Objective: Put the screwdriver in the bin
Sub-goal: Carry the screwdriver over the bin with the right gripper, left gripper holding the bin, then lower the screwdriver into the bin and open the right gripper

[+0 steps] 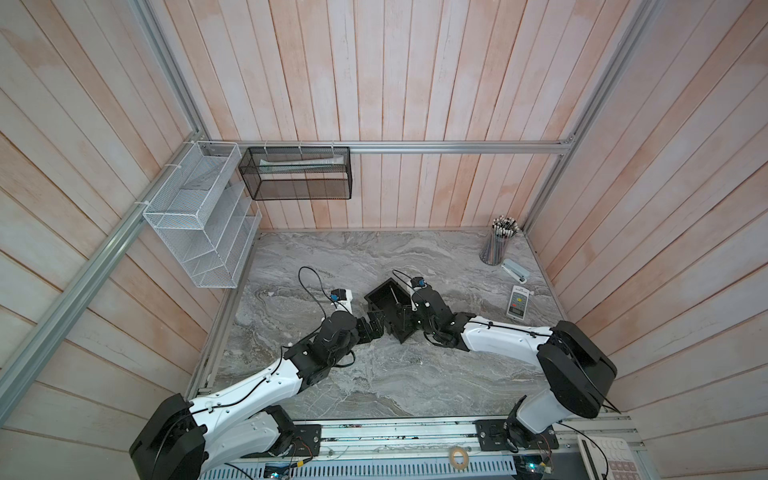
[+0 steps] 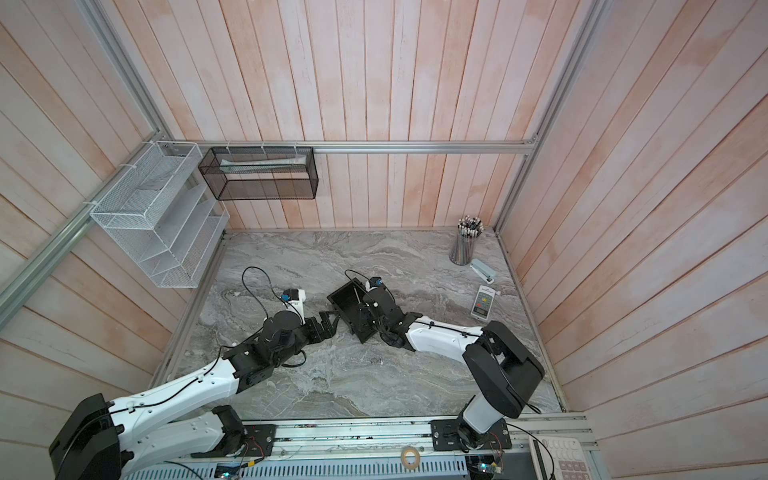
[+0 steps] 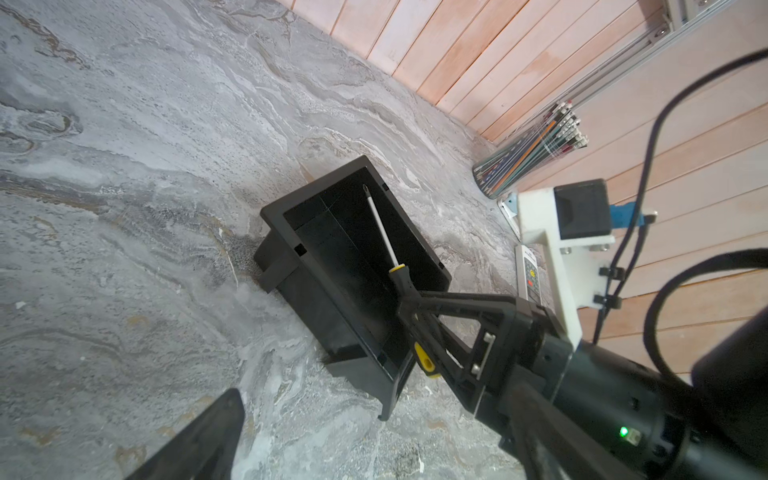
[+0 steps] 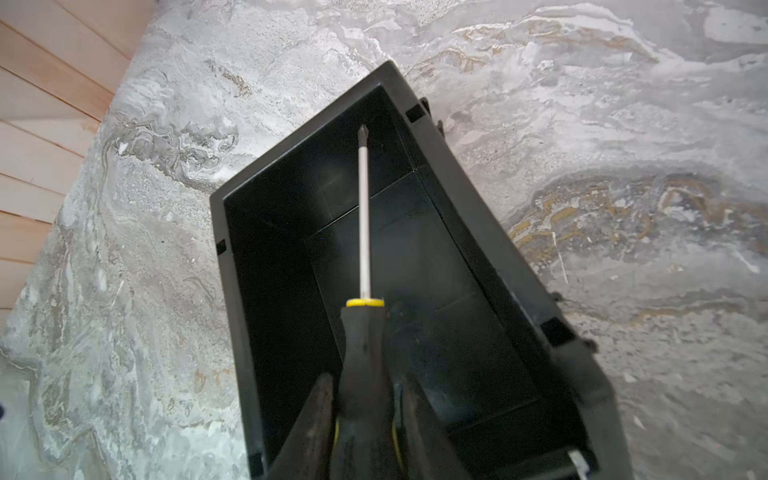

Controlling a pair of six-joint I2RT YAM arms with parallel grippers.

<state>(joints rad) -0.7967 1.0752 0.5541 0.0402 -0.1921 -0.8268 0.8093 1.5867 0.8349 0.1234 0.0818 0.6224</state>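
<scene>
right gripper [image 4: 363, 388] clamped on screwdriver [image 4: 364, 232] black handle over bin [image 4: 461, 216]; light, stiff tool, thin shaft likely slippery, so handle grip suits; left gripper [image 1: 380, 326] fingers apart, empty

Grey marbled table [image 1: 374, 374] carries four items. Black bin [image 1: 376, 296] sits near the centre, angled to the edges. Pencil cup [image 1: 494, 251], stapler [image 1: 515, 270] and remote [image 1: 518, 301] line the far-right side, well apart from the bin.
</scene>
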